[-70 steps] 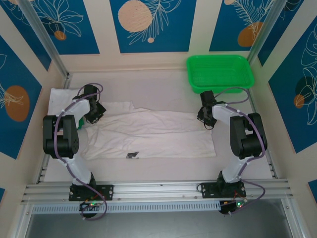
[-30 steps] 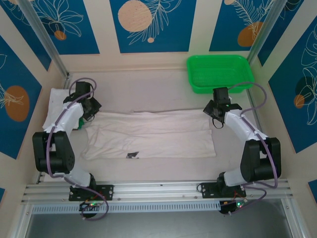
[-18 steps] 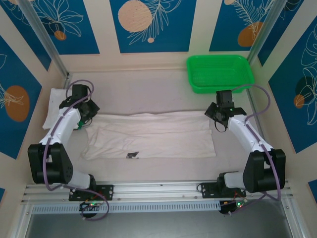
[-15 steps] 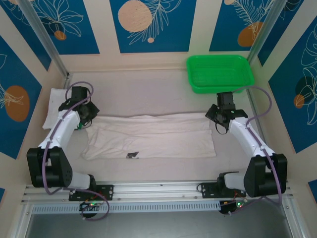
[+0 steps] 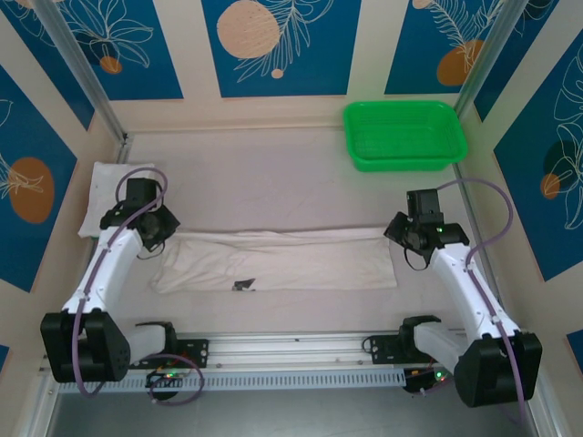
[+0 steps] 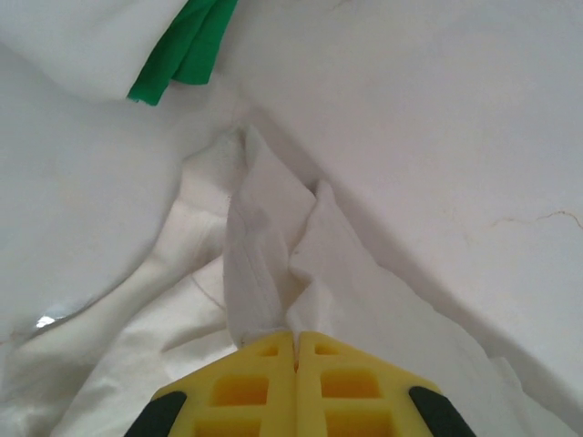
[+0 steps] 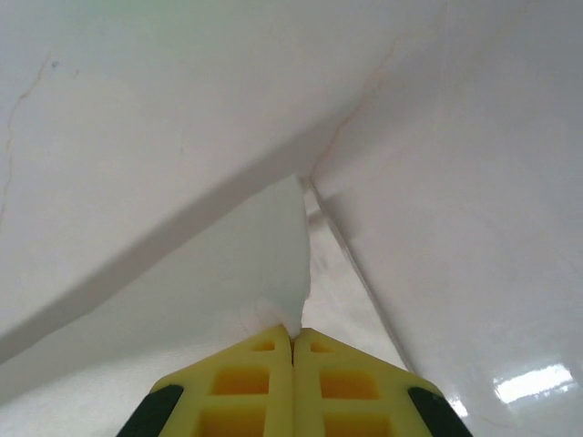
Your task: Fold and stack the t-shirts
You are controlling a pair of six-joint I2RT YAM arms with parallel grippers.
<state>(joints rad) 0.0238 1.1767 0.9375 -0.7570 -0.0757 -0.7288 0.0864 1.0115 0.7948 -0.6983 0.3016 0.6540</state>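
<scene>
Blue leaf-print panels ring a pale surface [image 5: 273, 164], and in the middle of it lies a white t-shirt [image 5: 282, 264], stretched sideways between the two arms. At its left end the left end effector [image 5: 153, 233] is clamped tight on a bunched pinch of cloth; the wrist view has the yellow fingers [image 6: 246, 387] pressed together with fabric gathered at their tips. Over on the other side the right end effector [image 5: 407, 240] is closed just as firmly on the shirt's right corner. I'd call this mid-fold: the long fold is in hand, not yet laid flat. A second shirt [image 5: 96, 187] sits at the far left, seemingly folded already. The green basket [image 5: 405, 135] stands well apart at the back right. Cross folds and stacking are left to do.
</scene>
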